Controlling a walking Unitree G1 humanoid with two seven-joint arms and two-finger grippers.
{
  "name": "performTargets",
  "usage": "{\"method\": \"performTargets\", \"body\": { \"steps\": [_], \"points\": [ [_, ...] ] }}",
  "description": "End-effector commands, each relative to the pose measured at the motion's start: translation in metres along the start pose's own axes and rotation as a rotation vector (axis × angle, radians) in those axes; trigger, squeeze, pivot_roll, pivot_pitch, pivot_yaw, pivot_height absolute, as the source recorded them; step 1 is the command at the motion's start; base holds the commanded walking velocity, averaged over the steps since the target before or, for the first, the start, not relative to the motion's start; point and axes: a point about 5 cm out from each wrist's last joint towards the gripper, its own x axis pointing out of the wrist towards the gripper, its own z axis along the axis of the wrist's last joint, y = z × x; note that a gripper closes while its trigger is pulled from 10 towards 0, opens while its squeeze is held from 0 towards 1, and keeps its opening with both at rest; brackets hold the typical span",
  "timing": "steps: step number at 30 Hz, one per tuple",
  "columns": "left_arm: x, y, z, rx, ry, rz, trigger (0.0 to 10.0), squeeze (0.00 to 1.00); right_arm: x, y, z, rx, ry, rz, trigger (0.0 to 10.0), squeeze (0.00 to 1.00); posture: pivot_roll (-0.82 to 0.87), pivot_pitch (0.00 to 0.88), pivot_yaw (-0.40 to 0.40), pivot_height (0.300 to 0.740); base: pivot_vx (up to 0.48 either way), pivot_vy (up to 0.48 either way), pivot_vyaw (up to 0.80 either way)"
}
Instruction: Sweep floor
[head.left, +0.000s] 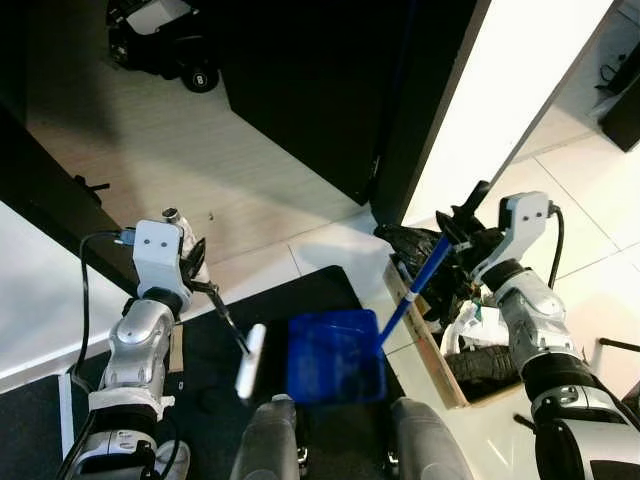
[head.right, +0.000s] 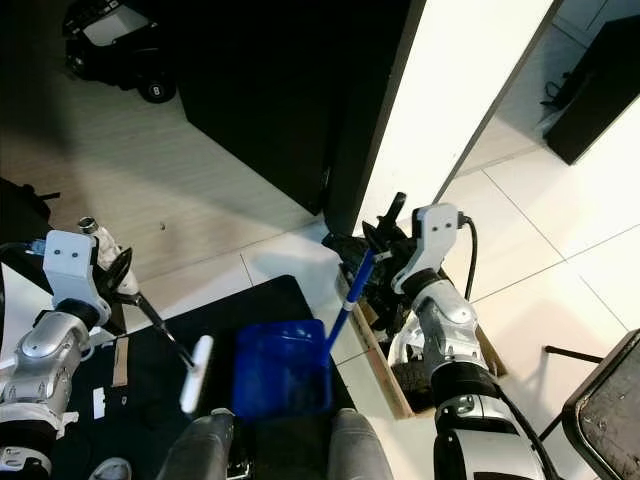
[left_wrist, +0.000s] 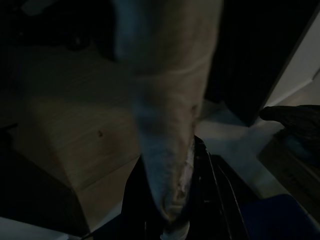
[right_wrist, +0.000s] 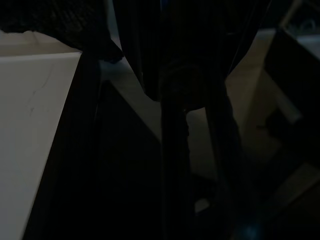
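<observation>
Brush (head.left: 250, 360) pinched by left pincer (head.left: 200, 283), blue dustpan (head.left: 336, 356) pinched by right pincer (head.left: 462, 232)

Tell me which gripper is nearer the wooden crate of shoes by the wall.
Right. The right gripper, shut on the blue dustpan handle, sits just above the wooden crate. The left gripper, holding the brush, is far off on the other side of the dustpan.
</observation>
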Motion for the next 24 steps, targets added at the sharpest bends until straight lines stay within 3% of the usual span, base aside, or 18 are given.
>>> {"method": "performTargets", "body": {
  "steps": [1,6,24],
  "points": [
    [-0.001,-0.003,0.001,0.005,-0.022,-0.013,10.0,0.00,0.001,0.000,0.003,-0.041,-0.007,0.021,10.0,0.00,0.04,0.046,0.007,0.740,0.000,0.000,0.00],
    [-0.002,-0.004,0.002,0.007,-0.029,-0.025,10.0,0.00,0.002,0.002,0.004,-0.096,-0.015,0.061,10.0,0.00,0.04,0.045,0.005,0.740,0.000,0.000,0.00],
    [-0.011,-0.003,-0.005,-0.037,-0.046,0.041,10.0,0.00,0.008,0.010,0.004,-0.129,-0.020,0.148,10.0,0.00,0.05,0.050,-0.047,0.740,0.000,0.000,0.00]
  ]
}}
